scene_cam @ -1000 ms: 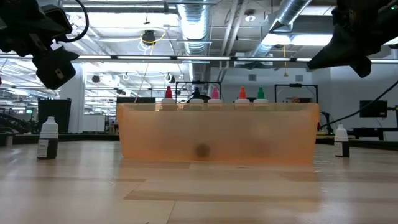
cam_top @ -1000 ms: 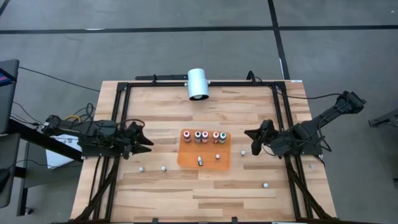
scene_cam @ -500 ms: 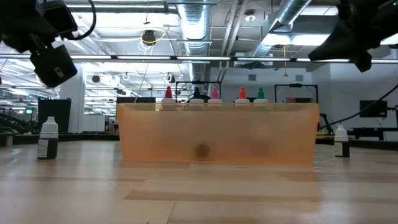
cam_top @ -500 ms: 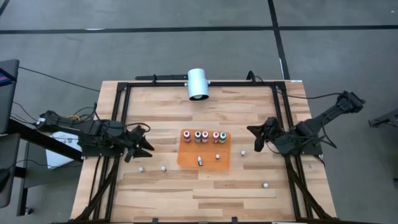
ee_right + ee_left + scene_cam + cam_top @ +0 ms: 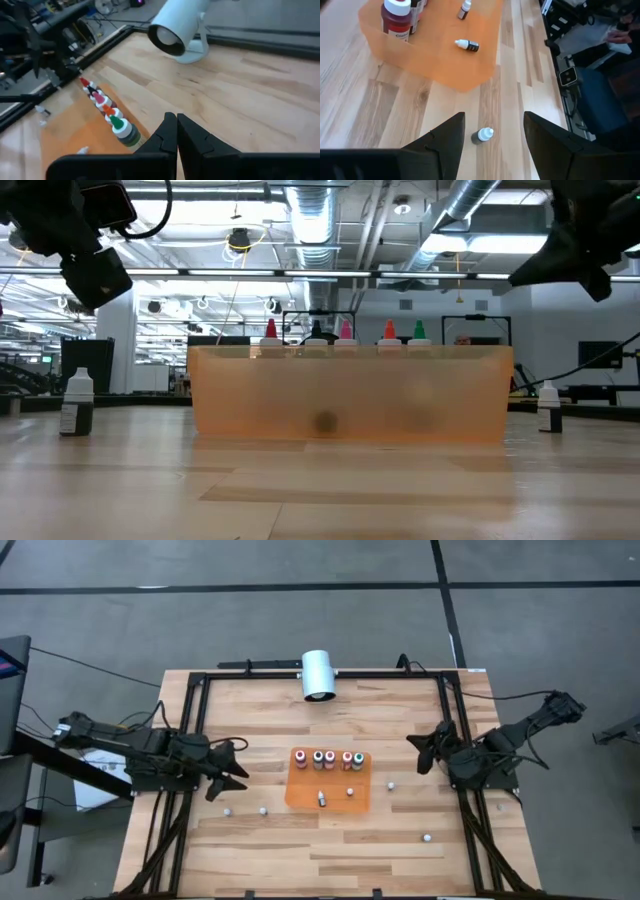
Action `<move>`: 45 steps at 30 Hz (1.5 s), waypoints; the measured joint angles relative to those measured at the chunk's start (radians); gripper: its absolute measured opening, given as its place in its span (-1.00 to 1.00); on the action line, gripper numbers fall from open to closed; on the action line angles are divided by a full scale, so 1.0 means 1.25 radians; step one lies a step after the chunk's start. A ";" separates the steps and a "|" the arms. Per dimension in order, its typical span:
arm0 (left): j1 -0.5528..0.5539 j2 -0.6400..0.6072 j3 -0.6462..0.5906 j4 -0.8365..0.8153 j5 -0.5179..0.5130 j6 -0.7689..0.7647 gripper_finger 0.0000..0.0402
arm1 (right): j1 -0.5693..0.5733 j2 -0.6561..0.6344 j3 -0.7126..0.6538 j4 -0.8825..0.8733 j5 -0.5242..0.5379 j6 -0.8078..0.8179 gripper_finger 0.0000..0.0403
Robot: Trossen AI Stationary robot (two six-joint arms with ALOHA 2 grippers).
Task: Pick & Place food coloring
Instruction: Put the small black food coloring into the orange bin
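Standing on the wooden table (image 5: 330,850) was the orange tray (image 5: 303,795), with a big white cylinder (image 5: 319,674) lying on its side near the far edge. A row of food coloring bottles (image 5: 324,759) stood upright along the back of the tray. One more small bottle (image 5: 467,45) lay tipped over in the tray, and another stood just beside it. A few bottles sat loose on the bare wood, well apart from each other.

Over to the left of the tray, the left gripper (image 5: 229,772) hung above the wood. Its two fingers (image 5: 447,142) were spread apart and held nothing. One loose bottle (image 5: 482,135) sat on the wood below, showing between them. The right gripper (image 5: 424,752) waited to the right of the tray, up in the air, with its fingers (image 5: 170,132) pressed together and empty.

Things could go wrong from there. That bottle was very small, so if the left gripper came down a little off, a finger could bump it and knock it over. Then it might roll away across the wood. If the squeeze landed on the slim top, the bottle could slip out. When carrying it to the tray, the gripper could also hit the standing row and tip those bottles like dominoes.
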 joint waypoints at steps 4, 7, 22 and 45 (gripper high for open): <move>0.000 0.029 0.006 0.000 0.004 0.000 -0.03 | 0.010 -0.065 0.000 0.000 0.000 -0.056 -1.00; 0.000 0.057 0.015 -0.003 0.010 0.008 -0.03 | 0.028 -0.119 0.000 0.000 0.002 -0.103 -1.00; 0.000 0.240 0.115 -0.112 0.009 0.051 -0.03 | 0.109 -0.263 -0.004 0.020 0.009 -0.206 -1.00; -0.017 0.391 0.115 -0.053 0.025 0.026 -0.03 | 0.125 -0.268 -0.201 0.342 0.010 -0.248 -1.00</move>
